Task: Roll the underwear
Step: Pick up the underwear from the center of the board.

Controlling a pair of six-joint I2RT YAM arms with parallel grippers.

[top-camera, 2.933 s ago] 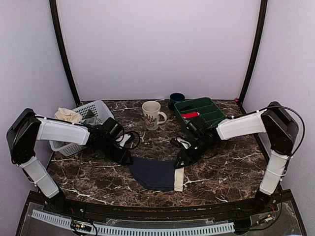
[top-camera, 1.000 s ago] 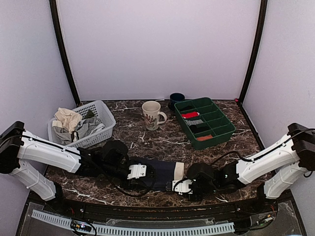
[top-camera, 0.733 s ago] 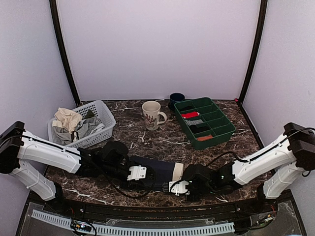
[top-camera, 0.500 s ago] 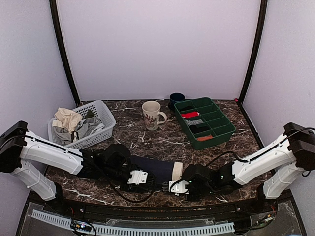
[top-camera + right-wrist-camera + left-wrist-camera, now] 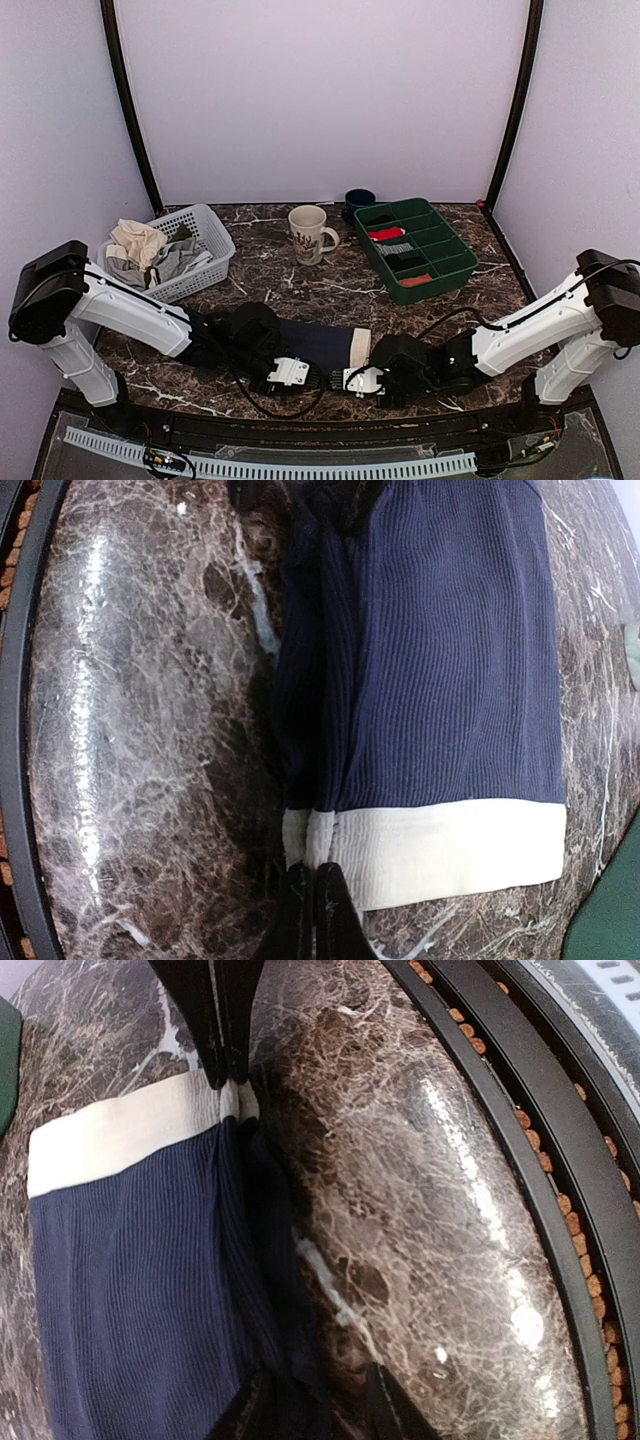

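Observation:
The underwear [image 5: 318, 343] lies folded into a narrow navy strip near the table's front edge, its cream waistband [image 5: 361, 346] at the right end. My right gripper [image 5: 350, 371] is shut on the doubled near corner of the waistband [image 5: 400, 855], its fingertips [image 5: 312, 905] pressed together. My left gripper [image 5: 303, 373] is low at the strip's near left edge. In the left wrist view its fingers [image 5: 385, 1408] stand apart, with the cloth's dark folded edge [image 5: 285, 1360] and some marble between them. The navy cloth [image 5: 130, 1290] fills that view's left side.
A white basket [image 5: 205, 222] of clothes stands at the back left. A cream mug [image 5: 308, 233] and a dark cup [image 5: 358, 198] stand at the back middle. A green tray [image 5: 470, 262] with small rolled bundles is at the back right. The black front rail [image 5: 520, 1110] runs close by.
The underwear, earlier spread flat with both grippers at its far side, now lies folded in a strip. In the last second my left gripper slid toward the front edge; the right stayed.

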